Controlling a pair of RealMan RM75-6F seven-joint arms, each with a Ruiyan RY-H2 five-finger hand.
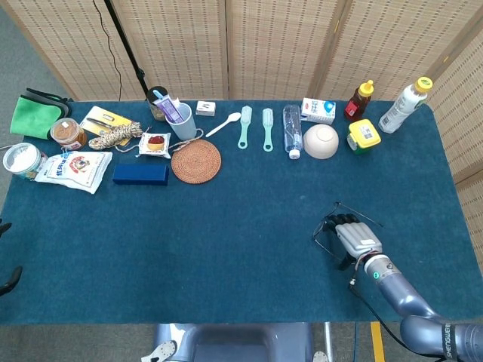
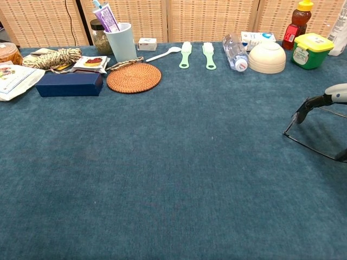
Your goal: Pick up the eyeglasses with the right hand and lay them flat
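Right hand (image 1: 353, 237) grips the eyeglasses (image 2: 303, 140) (frame tilted) over the table (image 1: 226, 226).

Counter (image 1: 226, 249) topped in dark teal felt-like cloth, long side facing the cameras. Behind the counter: woven rattan-pattern folding screens (image 1: 272, 45), tan, with pale vertical frames. Left of the counter, grey floor (image 1: 15, 68). A black pole (image 1: 124, 45) and thin cable slant before the screens. Light even, soft shadows.
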